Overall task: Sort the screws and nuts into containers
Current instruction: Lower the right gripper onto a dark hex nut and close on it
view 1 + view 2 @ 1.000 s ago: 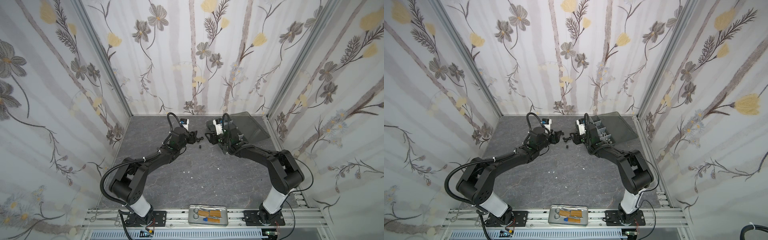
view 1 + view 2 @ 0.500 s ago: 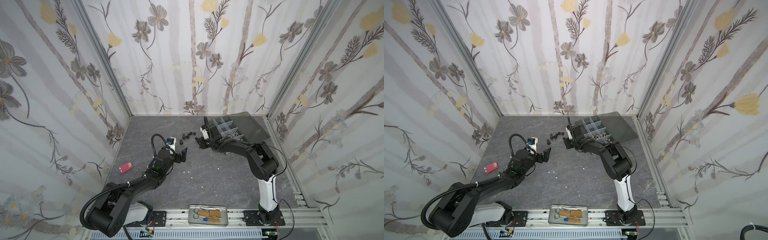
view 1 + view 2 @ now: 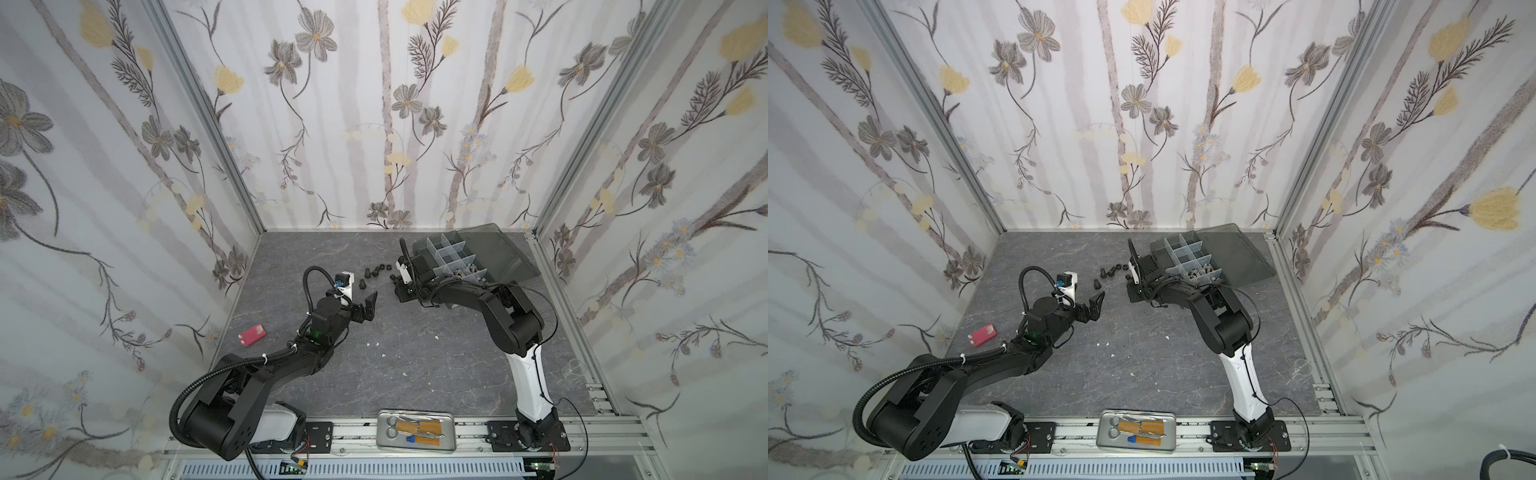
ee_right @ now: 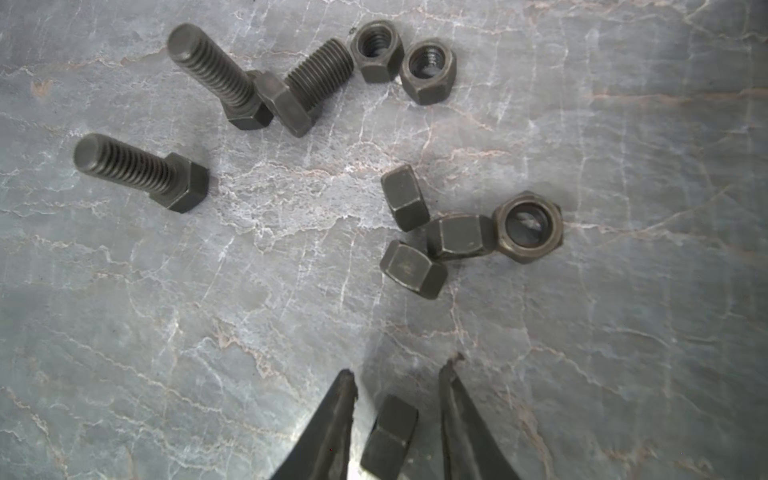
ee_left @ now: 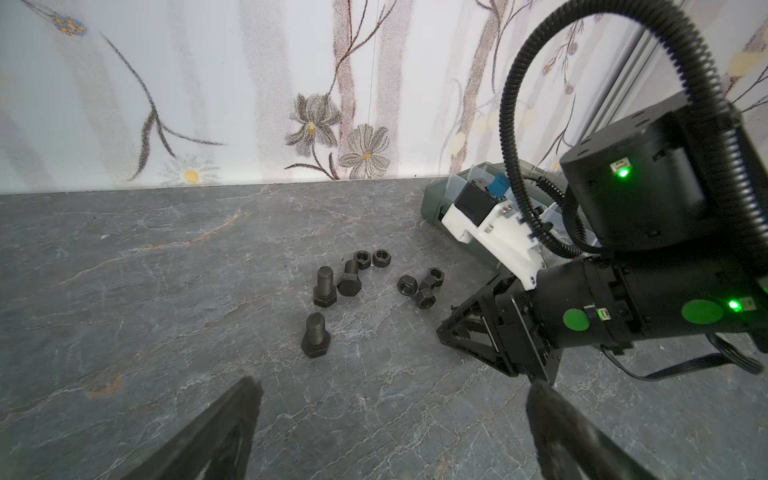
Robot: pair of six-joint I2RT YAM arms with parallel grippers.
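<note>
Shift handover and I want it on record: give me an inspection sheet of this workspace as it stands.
Surface: grey marbled tabletop, no spill seen.
Job's things: three bolts and six nuts loose near the open box; a seventh nut sits under the right tool.
Clutter: red item, white specks, tray with scissors at the front.
Grippers: left tool open, empty; right tool astride the seventh nut, gaps both sides.
Cables: left arm's hose and right arm's hose hang clear of the fasteners.
Surroundings: floral walls, front rail.
</note>
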